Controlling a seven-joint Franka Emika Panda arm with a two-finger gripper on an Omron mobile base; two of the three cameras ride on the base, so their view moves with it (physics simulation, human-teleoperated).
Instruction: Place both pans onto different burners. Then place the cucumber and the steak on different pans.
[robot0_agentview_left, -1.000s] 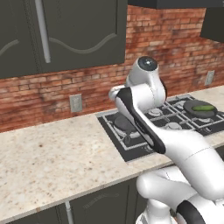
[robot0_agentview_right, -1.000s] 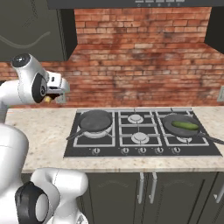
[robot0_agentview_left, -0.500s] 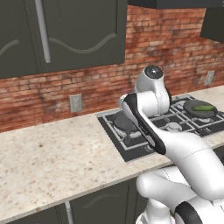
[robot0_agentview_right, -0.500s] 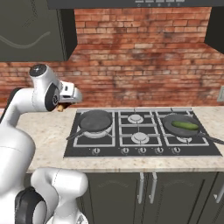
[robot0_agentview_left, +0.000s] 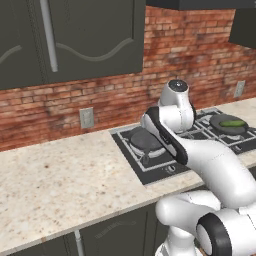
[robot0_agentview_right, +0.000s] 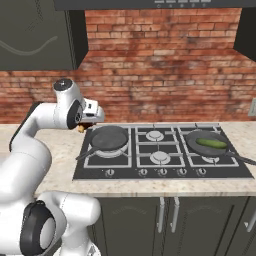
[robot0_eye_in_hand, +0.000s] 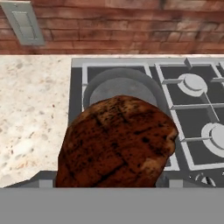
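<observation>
1. The gripper (robot0_agentview_right: 84, 126) is seen in the right base view at the left edge of the cooktop (robot0_agentview_right: 165, 172), with the steak (robot0_eye_in_hand: 116, 142) clamped between widely spread jaws.
2. In the hand view the steak is carried just in front of the hand. Its long axis appears to run across the view from lower left to upper right. The fingertips are visible on either side of it.
3. Beyond the steak in the hand view, an empty pan (robot0_eye_in_hand: 121, 87) is seated on the rear left burner. In the right base view this pan (robot0_agentview_right: 109, 138) lies just right of the gripper, and its handle (robot0_agentview_right: 86, 153) is pointed toward the front left.
4. Right of that pan, bare burners (robot0_agentview_right: 154, 135) are seen in the middle of the cooktop.
5. Farthest from the hand, a second pan (robot0_agentview_right: 207, 143) sits on a right-hand burner, its handle pointed to the right front.
6. The cucumber (robot0_agentview_right: 212, 143) lies inside that second pan, its long axis running roughly left to right.
</observation>
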